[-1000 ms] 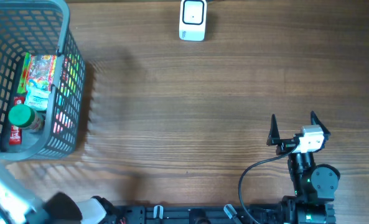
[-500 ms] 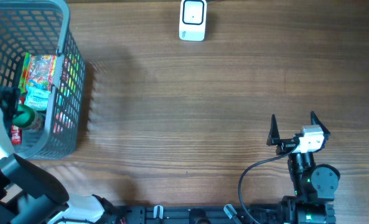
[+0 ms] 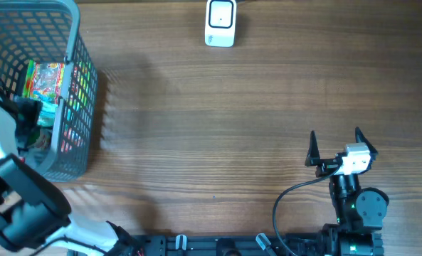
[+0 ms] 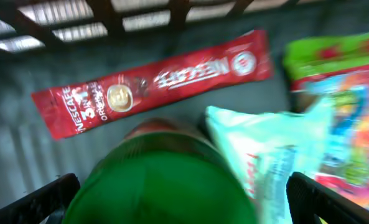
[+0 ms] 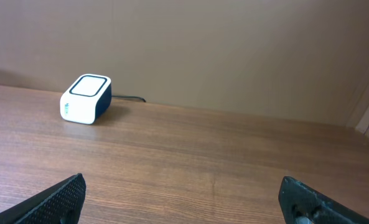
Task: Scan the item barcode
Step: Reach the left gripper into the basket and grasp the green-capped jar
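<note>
Far left of table: grey mesh basket (image 3: pixel 75 71), with left gripper (image 4: pixel 184 202) lowered inside it. Jaws spread wide, one black fingertip at each bottom corner of the wrist view, nothing pinched between. Hangs directly over a green bottle cap (image 4: pixel 162 180) filling the lower middle of that view. Cannot tell whether touching the cap; close-up too blurred. Behind the cap, flat on the basket floor and slanted: red Nescafe sachet (image 4: pixel 153 81). Right of the cap and overlapping its edge: pale teal-and-white packet (image 4: pixel 265 149). Further right again, a bright multicoloured sweets bag (image 4: pixel 349 106). From overhead, bottle mostly hidden under the arm. Barcode scanner (image 3: pixel 220 23), a small white box with dark sides, upright at the table's far edge near the middle, well apart from the basket, cable trailing off behind. Right gripper (image 3: pixel 335 148) low at front right, jaws wide apart and empty, facing the scanner across bare wooden tabletop (image 3: pixel 211 142).
</note>
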Available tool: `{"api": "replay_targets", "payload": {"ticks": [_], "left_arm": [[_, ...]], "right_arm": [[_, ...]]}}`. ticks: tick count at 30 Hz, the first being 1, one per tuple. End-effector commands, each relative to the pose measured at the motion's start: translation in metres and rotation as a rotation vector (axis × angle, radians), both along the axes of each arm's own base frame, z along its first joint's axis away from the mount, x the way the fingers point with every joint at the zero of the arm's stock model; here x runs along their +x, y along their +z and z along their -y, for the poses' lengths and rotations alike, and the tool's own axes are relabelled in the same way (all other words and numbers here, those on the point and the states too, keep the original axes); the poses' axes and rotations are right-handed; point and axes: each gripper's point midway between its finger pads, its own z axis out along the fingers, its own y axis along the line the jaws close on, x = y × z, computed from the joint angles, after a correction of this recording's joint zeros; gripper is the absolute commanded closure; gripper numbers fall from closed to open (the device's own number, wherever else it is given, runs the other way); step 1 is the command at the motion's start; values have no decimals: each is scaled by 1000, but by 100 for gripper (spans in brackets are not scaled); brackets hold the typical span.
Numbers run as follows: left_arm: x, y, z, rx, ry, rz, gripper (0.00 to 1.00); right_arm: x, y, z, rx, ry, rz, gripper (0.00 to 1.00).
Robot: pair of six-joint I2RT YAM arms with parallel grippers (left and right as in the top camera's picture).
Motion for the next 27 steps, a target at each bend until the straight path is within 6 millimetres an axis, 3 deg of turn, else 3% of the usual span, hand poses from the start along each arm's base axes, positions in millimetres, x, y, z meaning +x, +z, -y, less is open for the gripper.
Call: {"api": "replay_targets", "payload": {"ticks": [1, 4, 10, 12, 14, 16, 17, 19, 21, 24, 27], "left_arm": [[-1, -15, 4, -29, -16, -31, 0], [-1, -18, 4, -31, -17, -34, 0], [-4, -19, 7, -44, -18, -49, 40], [-7, -18, 9, -50, -17, -59, 44], [-6, -3, 8, -38, -18, -42, 43], [1, 30, 3, -2, -18, 6, 42], [9, 73, -2, 44, -20, 75, 42], [21, 133, -2, 98, -38, 187, 41], [34, 201, 10, 141, -86, 335, 39], [47, 296, 59, 177, -224, 562, 39], [61, 353, 144, 172, -432, 732, 39]], "right_arm": [[0, 3, 2, 7, -13, 12, 0], [0, 2, 2, 7, -13, 11, 0], [0, 2, 2, 7, -13, 11, 0], [0, 2, 2, 7, -13, 11, 0], [0, 3, 2, 7, -13, 12, 0], [0, 2, 2, 7, -13, 11, 0], [0, 3, 2, 7, -13, 12, 0], [0, 2, 2, 7, -13, 11, 0], [0, 3, 2, 7, -13, 12, 0], [0, 3, 2, 7, -13, 12, 0], [0, 2, 2, 7, -13, 11, 0]]}}
